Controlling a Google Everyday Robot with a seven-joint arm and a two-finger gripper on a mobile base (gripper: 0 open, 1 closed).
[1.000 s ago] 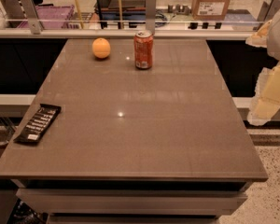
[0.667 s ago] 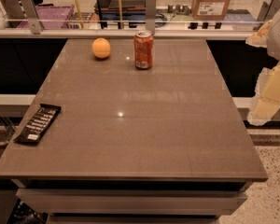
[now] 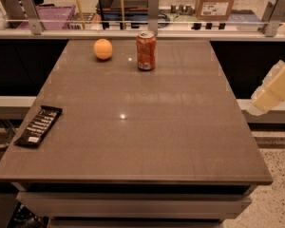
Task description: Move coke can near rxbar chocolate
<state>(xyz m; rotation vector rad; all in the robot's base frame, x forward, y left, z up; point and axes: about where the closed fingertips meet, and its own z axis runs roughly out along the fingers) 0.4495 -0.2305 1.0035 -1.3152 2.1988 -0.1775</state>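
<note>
The coke can (image 3: 146, 51) stands upright at the far middle of the brown table (image 3: 147, 141). The rxbar chocolate (image 3: 38, 125), a flat black wrapper with white lettering, lies at the table's left edge, near the front. The two are far apart. My gripper (image 3: 273, 88) shows as a cream-coloured shape at the right edge of the view, off the table's right side, well away from the can and holding nothing that I can see.
A round orange fruit (image 3: 103, 49) sits to the left of the can. A rail with metal posts (image 3: 153, 13) runs behind the table's far edge. A cardboard box (image 3: 217, 1) stands beyond it. Speckled floor lies at the right.
The upper cream part of my arm at the right edge has drawn back towards the frame's edge. The can, bar and orange have not moved.
</note>
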